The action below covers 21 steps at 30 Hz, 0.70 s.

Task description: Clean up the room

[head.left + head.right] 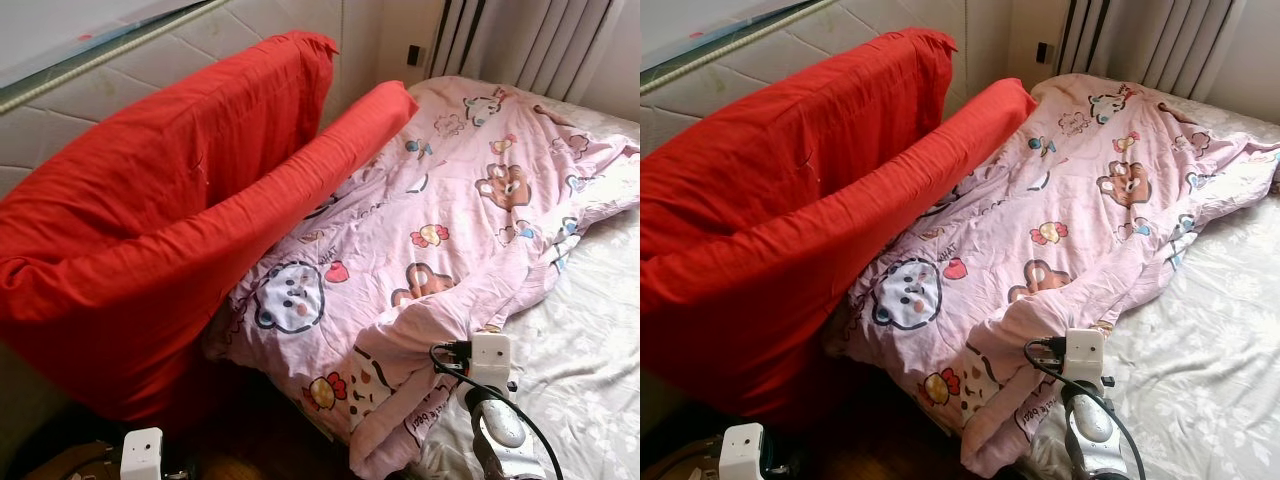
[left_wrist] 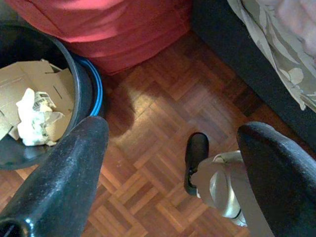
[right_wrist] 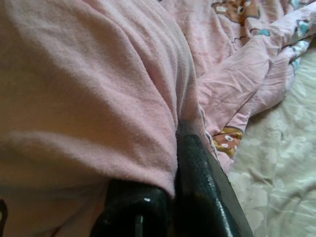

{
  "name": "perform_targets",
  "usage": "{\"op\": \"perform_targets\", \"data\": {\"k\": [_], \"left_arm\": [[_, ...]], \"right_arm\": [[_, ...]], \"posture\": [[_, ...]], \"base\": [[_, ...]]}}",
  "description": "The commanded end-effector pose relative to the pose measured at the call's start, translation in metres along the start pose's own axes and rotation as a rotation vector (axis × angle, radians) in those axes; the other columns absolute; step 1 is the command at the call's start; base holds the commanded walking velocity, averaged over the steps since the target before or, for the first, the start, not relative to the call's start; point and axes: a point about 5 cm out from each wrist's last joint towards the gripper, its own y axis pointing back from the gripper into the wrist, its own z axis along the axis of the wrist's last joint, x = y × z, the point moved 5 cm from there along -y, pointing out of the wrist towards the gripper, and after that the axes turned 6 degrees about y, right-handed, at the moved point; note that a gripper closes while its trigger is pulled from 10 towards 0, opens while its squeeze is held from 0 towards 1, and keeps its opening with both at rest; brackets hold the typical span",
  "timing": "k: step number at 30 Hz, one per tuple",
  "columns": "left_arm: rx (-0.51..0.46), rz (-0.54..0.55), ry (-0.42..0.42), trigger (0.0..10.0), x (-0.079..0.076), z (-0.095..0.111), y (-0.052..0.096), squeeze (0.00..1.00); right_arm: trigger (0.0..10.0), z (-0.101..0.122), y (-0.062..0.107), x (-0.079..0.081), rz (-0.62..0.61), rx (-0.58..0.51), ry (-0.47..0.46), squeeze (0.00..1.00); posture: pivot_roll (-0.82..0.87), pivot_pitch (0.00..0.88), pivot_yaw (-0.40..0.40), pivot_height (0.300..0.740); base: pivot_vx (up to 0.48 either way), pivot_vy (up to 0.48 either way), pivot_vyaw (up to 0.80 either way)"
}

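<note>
A pink duvet printed with cartoon bears lies rumpled across the bed, its near corner hanging over the bed's edge. In the right wrist view my right gripper is shut on a fold of the duvet's fleecy pink underside, with the cloth pinched between the black fingers. Its wrist sits at the duvet's near edge. My left gripper hangs open low over the parquet floor, holding nothing.
A big red folded cushion leans on the padded headboard at the left. A pale floral sheet covers the mattress. A black bin with cardboard and crumpled paper stands on the floor beside the bed. Curtains hang behind.
</note>
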Motion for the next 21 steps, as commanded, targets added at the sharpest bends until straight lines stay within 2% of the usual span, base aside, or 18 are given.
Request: {"op": "perform_targets", "data": {"k": [1,11,21], "left_arm": [[0.038,0.010,-0.013,10.0,0.003,-0.010,0.002,0.00],[0.023,-0.016,-0.020,10.0,-0.015,-0.005,-0.002,0.00],[0.014,-0.019,-0.016,10.0,-0.018,0.000,-0.004,0.00]], "right_arm": [[10.0,-0.001,0.001,-0.001,-0.017,-0.007,-0.008,0.00],[10.0,0.004,0.000,-0.010,-0.063,-0.026,-0.006,0.00],[10.0,0.004,0.001,-0.011,-0.075,-0.030,-0.011,0.00]], "posture": [[0.03,0.089,0.049,0.740],[0.04,0.087,0.053,0.740],[0.04,0.097,0.055,0.740]], "base": [[0.000,0.000,0.00],[0.000,0.000,0.00],[0.000,0.000,0.00]]}}
